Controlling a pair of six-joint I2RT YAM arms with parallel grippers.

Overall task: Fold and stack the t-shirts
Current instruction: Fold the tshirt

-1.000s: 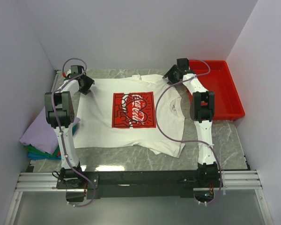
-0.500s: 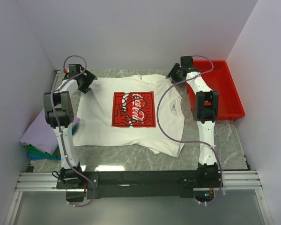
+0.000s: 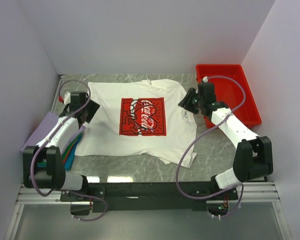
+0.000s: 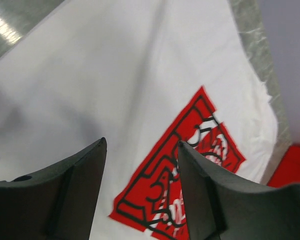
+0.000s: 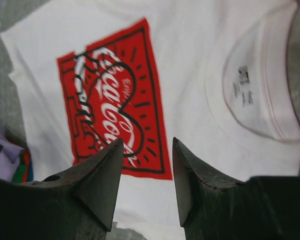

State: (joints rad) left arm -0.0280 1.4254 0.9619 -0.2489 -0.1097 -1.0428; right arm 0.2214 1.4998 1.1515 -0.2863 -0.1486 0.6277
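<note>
One arm point(image 3: 60, 131) hides much of the lavender t-shirt point(image 3: 41, 129).

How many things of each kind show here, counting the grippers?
White t-shirt, spread flat: 1
Pile of folded shirts, lavender on top: 1
Red tray: 1
Grippers, left gripper and right gripper, both open: 2
Total: 5

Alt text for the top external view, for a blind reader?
A white t-shirt lies spread flat on the grey table, red print up, with the open left gripper at its left edge and the open right gripper near its collar. Folded shirts sit far left, a red tray back right.
</note>
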